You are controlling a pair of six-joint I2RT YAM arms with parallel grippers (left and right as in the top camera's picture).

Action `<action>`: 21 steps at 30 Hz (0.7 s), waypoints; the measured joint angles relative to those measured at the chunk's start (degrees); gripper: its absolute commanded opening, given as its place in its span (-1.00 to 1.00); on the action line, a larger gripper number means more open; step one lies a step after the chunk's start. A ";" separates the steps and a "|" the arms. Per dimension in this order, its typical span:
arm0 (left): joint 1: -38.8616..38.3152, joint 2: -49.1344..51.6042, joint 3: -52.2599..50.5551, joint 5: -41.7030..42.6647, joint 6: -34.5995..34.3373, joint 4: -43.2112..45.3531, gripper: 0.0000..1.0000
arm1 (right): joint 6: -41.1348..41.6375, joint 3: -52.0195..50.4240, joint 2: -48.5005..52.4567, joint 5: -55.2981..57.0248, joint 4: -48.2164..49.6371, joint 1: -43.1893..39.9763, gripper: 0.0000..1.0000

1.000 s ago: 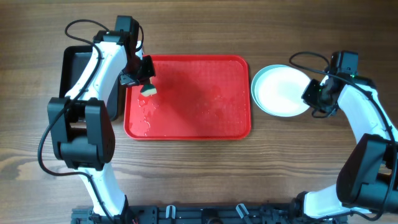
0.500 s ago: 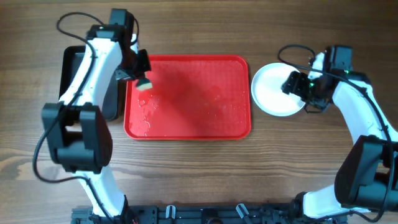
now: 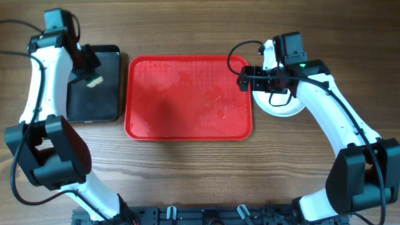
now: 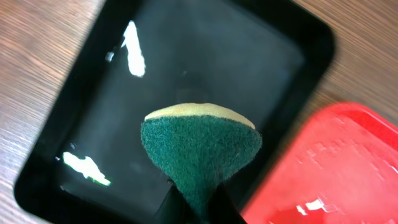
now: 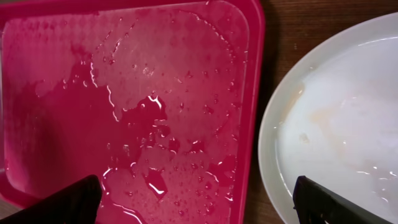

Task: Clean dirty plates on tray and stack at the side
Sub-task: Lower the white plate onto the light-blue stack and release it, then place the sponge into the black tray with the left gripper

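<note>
One plate, whitish, round, wet, lies right of the red plastic tray [image 3: 187, 97]. Right pincer [image 5: 196, 183], apart, might skid off the plate; left pincer [image 4: 196, 199] clamps green sponge [image 4: 199, 143].

- No text, label, brand, number or sign can be read in any of the views.
</note>
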 measured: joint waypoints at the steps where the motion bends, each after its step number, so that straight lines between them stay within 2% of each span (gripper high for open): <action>1: 0.52 0.13 -0.83 -0.13 -0.02 1.33 -0.92 | 0.13 0.00 0.00 0.00 0.02 0.26 0.99; 8: 1.97 3.72 -7.06 -0.55 0.61 10.21 -0.92 | 0.15 0.00 0.00 0.07 -0.09 0.59 0.99; 13: 2.08 5.27 -10.34 -0.59 1.92 14.73 -0.71 | 0.15 0.00 0.00 0.22 -0.44 0.59 1.00; 15: 2.32 5.44 -10.71 -0.61 2.25 15.32 -0.44 | 0.15 0.00 0.00 0.22 -0.55 0.59 0.99; 19: 3.45 5.46 -10.80 -0.76 2.67 15.67 0.52 | 0.15 0.00 0.00 0.22 -0.55 0.59 0.99; 21: 3.98 5.46 -10.80 -0.83 3.04 15.69 0.85 | 0.15 0.00 0.00 0.44 -0.55 0.59 1.00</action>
